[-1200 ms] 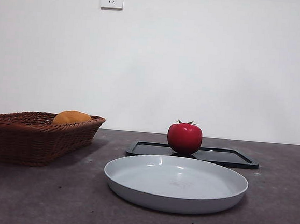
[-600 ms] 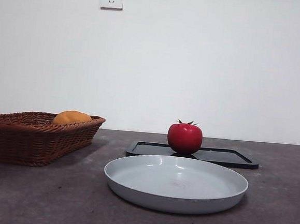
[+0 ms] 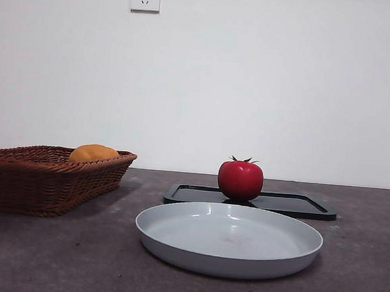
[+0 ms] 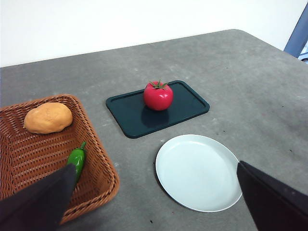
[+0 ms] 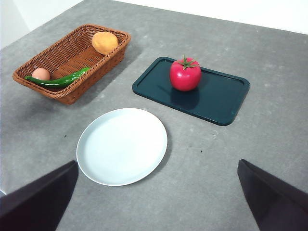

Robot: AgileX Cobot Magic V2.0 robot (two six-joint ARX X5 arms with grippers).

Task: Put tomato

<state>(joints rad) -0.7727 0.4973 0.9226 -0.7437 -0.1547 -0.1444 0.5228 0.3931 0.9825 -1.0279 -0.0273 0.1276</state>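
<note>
While both pincers hang high over the counter (image 3: 51, 256) with jaws spread wide and empty, the tomato (image 3: 240, 179) sits upright on the dark tray (image 3: 292, 205), near its middle. Near side: white plate (image 3: 228, 240). Far left: wicker basket (image 3: 44, 178) holding an orange-yellow fruit (image 3: 93, 153).

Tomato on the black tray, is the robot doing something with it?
Not yet. The tomato sits alone on the dark tray, and nothing is touching it. Both arms are high above the table: the left gripper and the right gripper have their jaws spread wide and hold nothing. The white plate in front of the tray has nothing on it. The wicker basket holds an orange-yellow fruit, a green pepper and an egg.
</note>
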